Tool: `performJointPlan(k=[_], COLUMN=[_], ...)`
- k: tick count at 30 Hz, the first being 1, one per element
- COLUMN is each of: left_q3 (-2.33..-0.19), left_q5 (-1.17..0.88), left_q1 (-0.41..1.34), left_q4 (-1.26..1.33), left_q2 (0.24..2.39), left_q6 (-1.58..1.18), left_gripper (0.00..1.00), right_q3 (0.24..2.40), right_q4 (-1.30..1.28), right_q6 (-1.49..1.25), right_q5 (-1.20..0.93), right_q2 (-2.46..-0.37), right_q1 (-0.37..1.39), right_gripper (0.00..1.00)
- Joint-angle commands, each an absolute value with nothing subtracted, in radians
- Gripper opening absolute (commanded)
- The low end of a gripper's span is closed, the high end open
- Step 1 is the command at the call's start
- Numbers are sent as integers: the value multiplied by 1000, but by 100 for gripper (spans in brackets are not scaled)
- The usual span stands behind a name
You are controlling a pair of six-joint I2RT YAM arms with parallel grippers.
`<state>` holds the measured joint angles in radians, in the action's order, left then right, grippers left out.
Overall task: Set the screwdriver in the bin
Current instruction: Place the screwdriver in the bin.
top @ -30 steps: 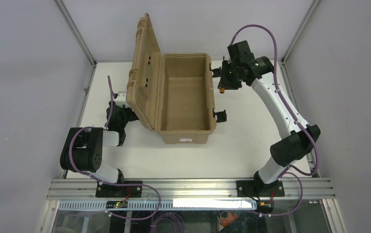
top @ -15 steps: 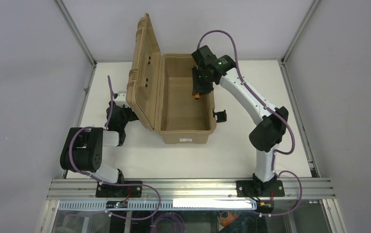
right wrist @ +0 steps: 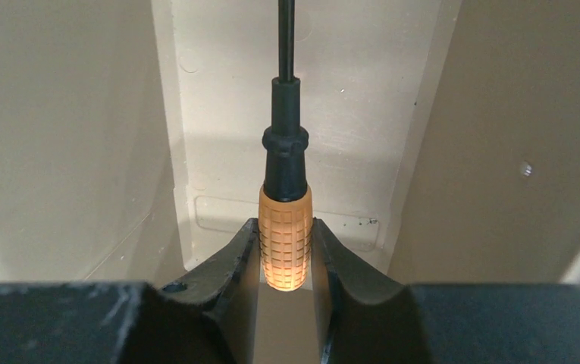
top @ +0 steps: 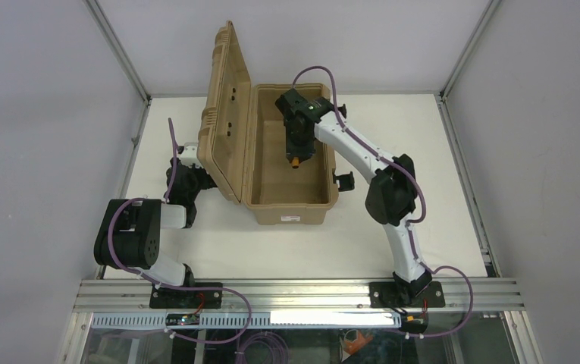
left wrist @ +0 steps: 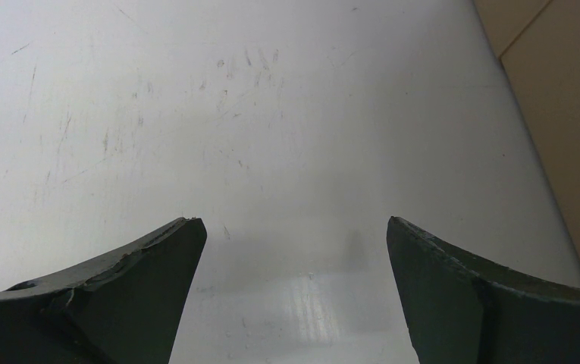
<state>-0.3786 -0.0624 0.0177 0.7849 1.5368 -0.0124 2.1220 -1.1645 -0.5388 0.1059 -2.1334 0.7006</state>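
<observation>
Screwdriver (right wrist: 285,241) sat clamped by orange handle in right jaws, closed tight on it, black shaft pointing ahead toward bin (top: 290,214) floor. I held it over open cavity, lid (top: 224,114) propped up at left, so release would drop it inside, I judged. Left jaws gaped wide, empty, low over bench (left wrist: 271,114) beside bin wall, parked out of way. Second earlier, right arm (top: 347,144) hung outside bin's right wall; half second earlier, crossing rim. Left arm (top: 131,239) unmoved.
</observation>
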Motion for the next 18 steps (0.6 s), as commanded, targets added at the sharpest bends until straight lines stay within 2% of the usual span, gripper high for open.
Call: performJointPlan(k=[1,18], left_q3=[-374,-374], left_q5=[-84,-84], left_q1=[12,12], left_q4=[822,822], left_q2=[1506,1506], left_q6=[-23,-23], left_gripper=[99,99], right_q3=[2170,2166], right_q4=[-1140,-1082], right_q6=[-585,-622], right_q5=[139,135], right_q2=[-2168,-2328], right_q1=[712,719], right_gripper=[0,0])
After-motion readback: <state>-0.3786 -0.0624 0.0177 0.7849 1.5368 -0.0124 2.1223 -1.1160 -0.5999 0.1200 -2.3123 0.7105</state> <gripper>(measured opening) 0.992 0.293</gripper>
